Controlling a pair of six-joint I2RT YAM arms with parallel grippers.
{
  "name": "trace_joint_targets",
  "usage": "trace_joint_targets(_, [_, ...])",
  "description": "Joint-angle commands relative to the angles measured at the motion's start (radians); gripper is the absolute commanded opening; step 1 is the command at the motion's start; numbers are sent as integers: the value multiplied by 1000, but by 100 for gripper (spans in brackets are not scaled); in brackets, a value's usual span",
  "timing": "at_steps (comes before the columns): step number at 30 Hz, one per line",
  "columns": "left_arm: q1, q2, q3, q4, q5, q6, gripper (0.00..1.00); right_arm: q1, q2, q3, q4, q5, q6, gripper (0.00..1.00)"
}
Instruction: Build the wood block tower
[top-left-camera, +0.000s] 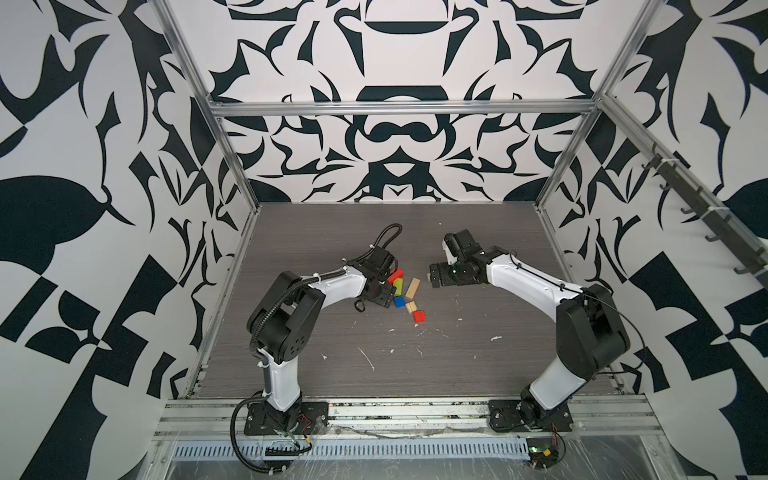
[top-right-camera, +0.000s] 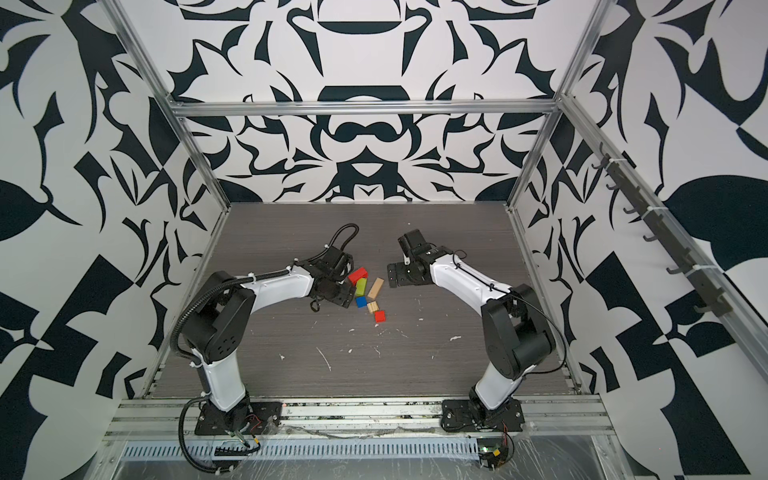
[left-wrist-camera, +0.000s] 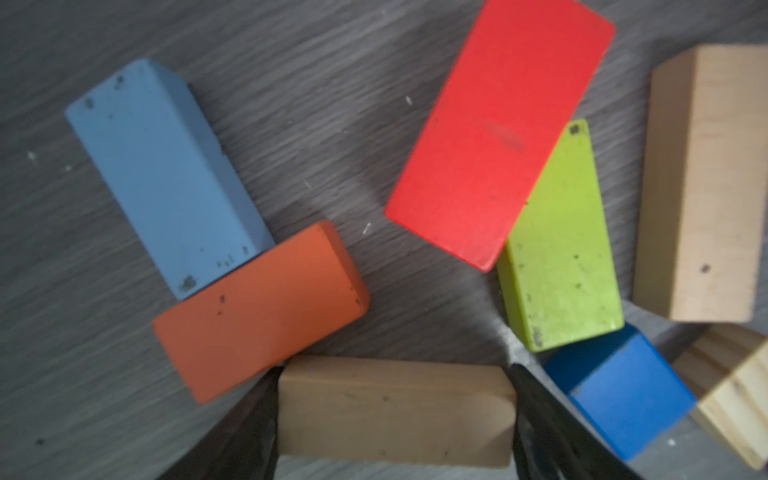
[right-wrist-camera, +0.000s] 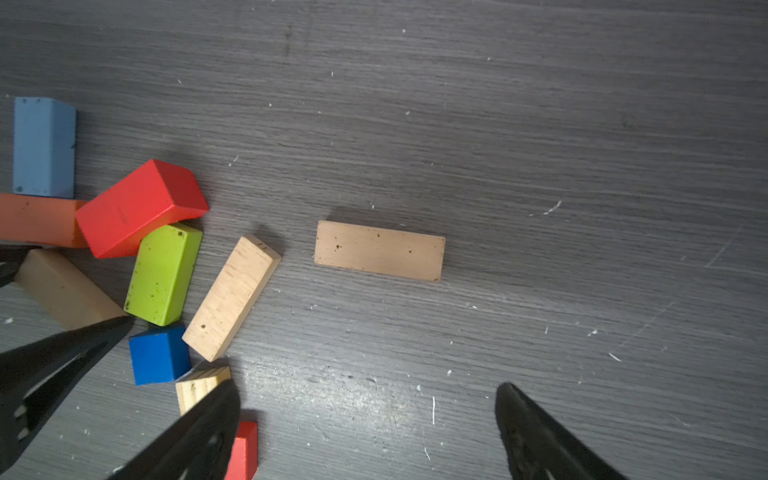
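The blocks of the wood block tower lie loose and flat on the table. My left gripper (left-wrist-camera: 395, 370) is shut on a tan plank (left-wrist-camera: 395, 411), one finger against each end. Around it lie an orange plank (left-wrist-camera: 257, 311), a light blue plank (left-wrist-camera: 166, 178), a red plank (left-wrist-camera: 498, 133) leaning on a lime green one (left-wrist-camera: 561, 257), and a blue cube (left-wrist-camera: 619, 390). My right gripper (right-wrist-camera: 370, 388) hangs open above bare table, beside another tan plank (right-wrist-camera: 379, 250). In both top views the grippers (top-left-camera: 384, 291) (top-left-camera: 432, 278) flank the pile.
A slanted tan plank (right-wrist-camera: 232, 297), a striped tan cube (right-wrist-camera: 199, 384) and a red cube (top-left-camera: 419, 317) lie on the near side of the pile. The grey table (top-left-camera: 478, 353) carries white scuffs. Patterned walls and a metal frame enclose it.
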Motion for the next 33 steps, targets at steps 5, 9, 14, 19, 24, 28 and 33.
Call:
trace_joint_targets(5, [-2, -9, 9, -40, -22, -54, 63, 2, -22, 2, -6, 18, -5, 99])
trace_joint_targets(9, [-2, -42, 35, -62, 42, -134, 62, -1, -37, -5, -5, 26, 19, 99])
trace_joint_targets(14, [-10, -71, 108, -90, 123, -277, 57, -15, -83, -33, 4, 21, 59, 98])
trace_joint_targets(19, [-51, -59, 182, -69, 178, -389, 57, -39, -163, -100, 14, 43, 102, 98])
trace_joint_targets(24, [-107, 13, 273, -49, 194, -447, 57, -104, -257, -164, 6, 42, 161, 98])
trace_joint_targets(28, [-166, 78, 327, 6, 165, -512, 56, -156, -322, -209, -7, 18, 194, 98])
trace_joint_targets(33, [-224, 224, 483, -56, 143, -535, 57, -177, -390, -232, -55, 73, 243, 98])
